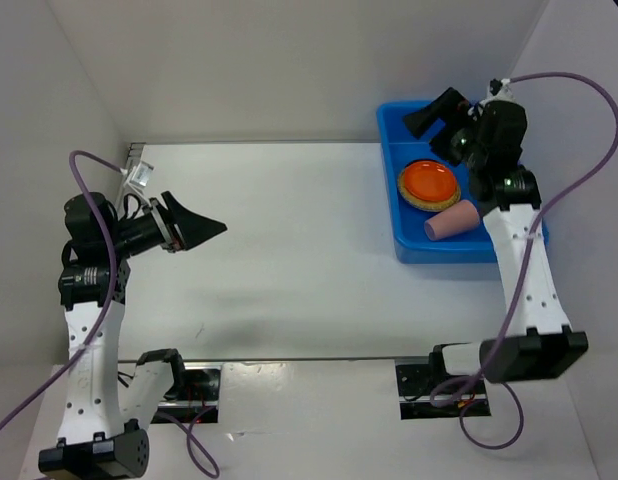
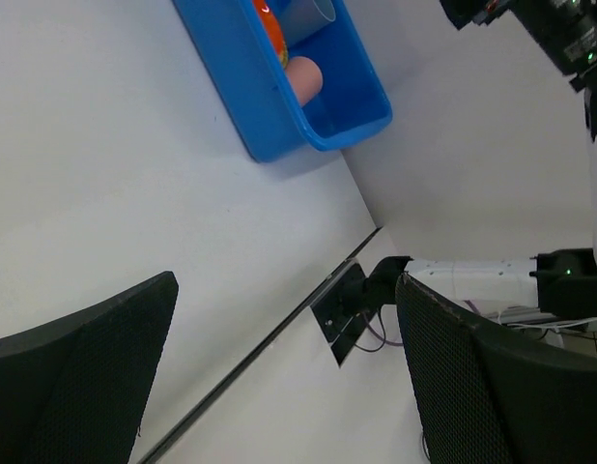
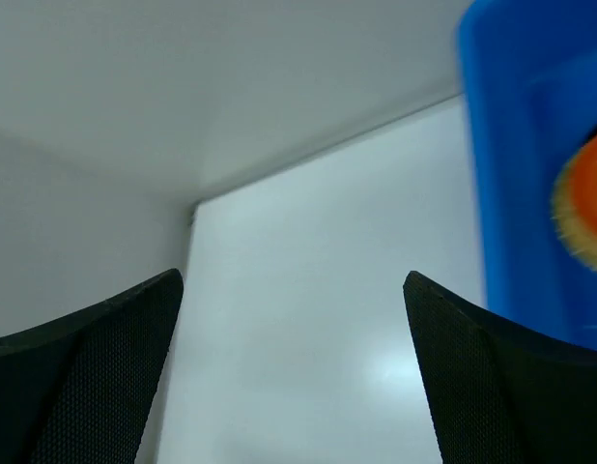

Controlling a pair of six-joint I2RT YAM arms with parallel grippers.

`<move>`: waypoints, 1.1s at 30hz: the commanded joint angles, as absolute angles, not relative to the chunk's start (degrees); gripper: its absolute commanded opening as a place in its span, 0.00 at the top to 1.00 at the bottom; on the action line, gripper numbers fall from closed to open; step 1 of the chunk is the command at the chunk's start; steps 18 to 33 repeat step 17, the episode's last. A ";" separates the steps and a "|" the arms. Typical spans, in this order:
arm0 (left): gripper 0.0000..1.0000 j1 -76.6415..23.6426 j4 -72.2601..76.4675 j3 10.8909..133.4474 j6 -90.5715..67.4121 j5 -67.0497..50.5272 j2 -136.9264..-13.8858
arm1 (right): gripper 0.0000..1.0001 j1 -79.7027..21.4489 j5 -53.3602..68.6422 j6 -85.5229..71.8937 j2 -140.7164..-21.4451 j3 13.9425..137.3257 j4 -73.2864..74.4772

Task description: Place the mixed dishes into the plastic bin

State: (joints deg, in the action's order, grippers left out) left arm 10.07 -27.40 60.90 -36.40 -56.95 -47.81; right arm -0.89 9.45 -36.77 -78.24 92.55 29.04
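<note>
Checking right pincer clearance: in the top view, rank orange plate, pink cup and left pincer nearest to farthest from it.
From the right pincer, over the blue bin's far end:
1. orange plate, mid-bin.
2. pink cup, bin's near end.
3. left pincer, over the table's left side.

A: What lies underneath?
B: A white table (image 1: 289,250), plain and matte, with a faint dark scuff (image 1: 201,327) toward its near left part.
A: And around it?
B: White walls. The back wall (image 1: 289,70) meets the table in a straight seam, and the left wall (image 1: 39,100) and right wall (image 1: 589,50) close in the sides.
</note>
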 commanded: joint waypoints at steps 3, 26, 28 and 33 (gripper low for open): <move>0.00 8.53 -25.22 59.07 -39.37 -58.80 -43.42 | 0.00 -10.52 21.80 -41.40 -69.80 77.36 20.83; 0.00 7.38 -21.53 59.41 -42.63 -57.92 -41.21 | 0.00 -13.27 18.54 -39.12 -56.86 70.13 17.76; 0.00 7.38 -21.53 59.41 -42.63 -57.92 -41.21 | 0.00 -13.27 18.54 -39.12 -56.86 70.13 17.76; 0.00 7.38 -21.53 59.41 -42.63 -57.92 -41.21 | 0.00 -13.27 18.54 -39.12 -56.86 70.13 17.76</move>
